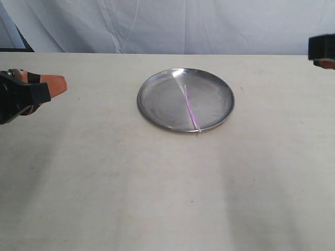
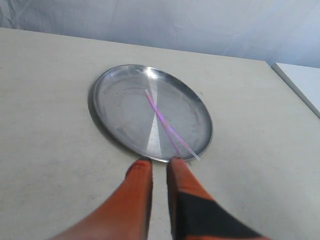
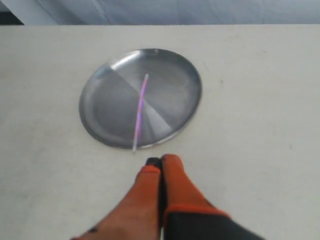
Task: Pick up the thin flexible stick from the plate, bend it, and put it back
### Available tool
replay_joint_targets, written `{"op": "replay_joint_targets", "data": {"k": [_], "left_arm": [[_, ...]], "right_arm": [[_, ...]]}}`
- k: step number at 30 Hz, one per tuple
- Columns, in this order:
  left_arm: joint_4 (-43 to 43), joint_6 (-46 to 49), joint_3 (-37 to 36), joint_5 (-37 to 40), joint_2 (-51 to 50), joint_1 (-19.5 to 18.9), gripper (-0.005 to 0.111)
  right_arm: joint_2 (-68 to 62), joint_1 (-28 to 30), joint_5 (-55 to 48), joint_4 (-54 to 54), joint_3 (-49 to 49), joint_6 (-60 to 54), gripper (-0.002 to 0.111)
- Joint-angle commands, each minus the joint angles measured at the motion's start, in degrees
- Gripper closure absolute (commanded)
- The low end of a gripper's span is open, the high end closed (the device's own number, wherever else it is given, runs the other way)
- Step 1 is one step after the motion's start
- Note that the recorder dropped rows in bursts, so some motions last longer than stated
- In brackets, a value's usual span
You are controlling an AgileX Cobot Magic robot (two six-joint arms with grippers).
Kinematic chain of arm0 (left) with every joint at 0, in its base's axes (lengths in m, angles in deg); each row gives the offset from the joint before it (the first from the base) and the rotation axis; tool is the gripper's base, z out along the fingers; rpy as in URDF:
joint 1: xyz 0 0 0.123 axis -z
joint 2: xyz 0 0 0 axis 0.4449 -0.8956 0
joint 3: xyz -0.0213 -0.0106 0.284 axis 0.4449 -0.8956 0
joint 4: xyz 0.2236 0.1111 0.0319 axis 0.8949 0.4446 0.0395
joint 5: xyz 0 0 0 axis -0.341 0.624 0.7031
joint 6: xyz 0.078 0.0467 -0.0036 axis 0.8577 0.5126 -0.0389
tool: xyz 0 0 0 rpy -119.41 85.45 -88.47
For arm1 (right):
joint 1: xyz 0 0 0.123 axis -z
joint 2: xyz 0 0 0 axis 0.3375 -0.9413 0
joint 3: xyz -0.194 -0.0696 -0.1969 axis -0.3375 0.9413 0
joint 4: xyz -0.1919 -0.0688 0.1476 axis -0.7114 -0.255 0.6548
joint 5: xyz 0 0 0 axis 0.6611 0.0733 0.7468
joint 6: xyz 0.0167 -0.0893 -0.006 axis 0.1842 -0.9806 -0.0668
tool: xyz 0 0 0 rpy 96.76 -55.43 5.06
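Tools (image 1: 58,83) well apart from stick (image 1: 190,108)

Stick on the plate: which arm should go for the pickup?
Right, probably: the stick lies in the plate's right half, on the side of the right tool; the left tool would cross the bare half. Both sit off the plate.

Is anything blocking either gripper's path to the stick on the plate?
Nothing visible does. The thin flexible stick lies uncovered on the plate, its pale end over the near rim. Only bare table separates it from the left gripper and right gripper.
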Motion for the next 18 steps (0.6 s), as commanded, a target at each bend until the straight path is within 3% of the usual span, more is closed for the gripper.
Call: {"op": "replay_joint_targets", "data": {"k": [1, 6, 9, 18], "left_arm": [[-0.12, 0.08, -0.04, -0.30, 0.23, 0.10, 0.093], [1.10, 0.08, -0.04, -0.28, 0.23, 0.10, 0.093], [1.37, 0.08, -0.04, -0.04, 0.23, 0.10, 0.093], [1.37, 0.08, -0.04, -0.18, 0.23, 0.10, 0.093]], "right_arm": [[8.02, 0.29, 5.48, -5.61, 7.27, 0.65, 0.109], [20.58, 0.38, 25.97, -6.54, 22.76, 0.80, 0.109], [27.93, 1.37, 31.72, -6.19, 32.82, 0.80, 0.109], [42.46, 12.65, 49.68, 1.85, 51.24, 2.18, 0.109]]}}
